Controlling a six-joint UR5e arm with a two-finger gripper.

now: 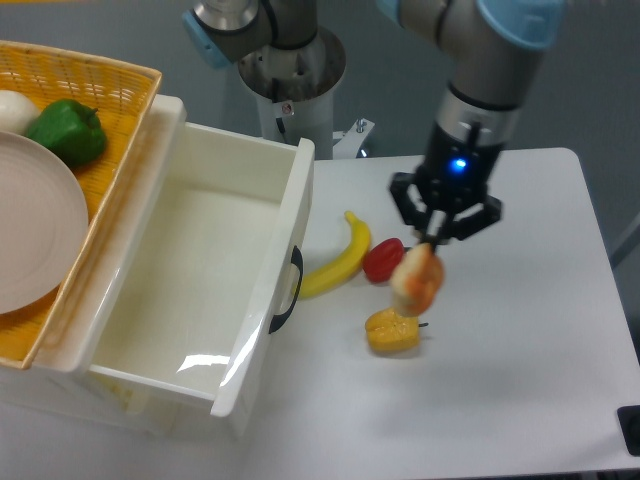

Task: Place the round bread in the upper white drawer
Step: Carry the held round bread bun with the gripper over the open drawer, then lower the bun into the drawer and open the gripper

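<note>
From my remote seat I see the black two-finger gripper [432,243] right of frame centre, pointing down, its fingers closed on the top of the small pale tan-cream lumpy round bread [415,279]. The bread hangs clear of the white tabletop [520,340], slightly blurred, so I cannot make out its surface well. A blue light glows on the wrist above the gripper, and the grey arm with its pale blue joint caps rises out of the top of the frame.

Directly under the bread in the picture sits the yellow-orange bell pepper [393,333] on the table. Just left of the bread lies a red bell pepper [382,259], and beside that a curved yellow banana [338,263] runs diagonally toward the drawer front.

The large glossy white plastic upper drawer [120,375] fills the lower left of the frame, pulled open, with a curved black handle [290,292] on the front wall that faces the fruit. The bread is well apart from it, to its right.

In the upper left a yellow wicker basket [110,150] rests over the drawer's far edge, holding a round cream plate [35,225], a green bell pepper [68,130] and a white egg-like ball [14,110] at the frame edge.
</note>
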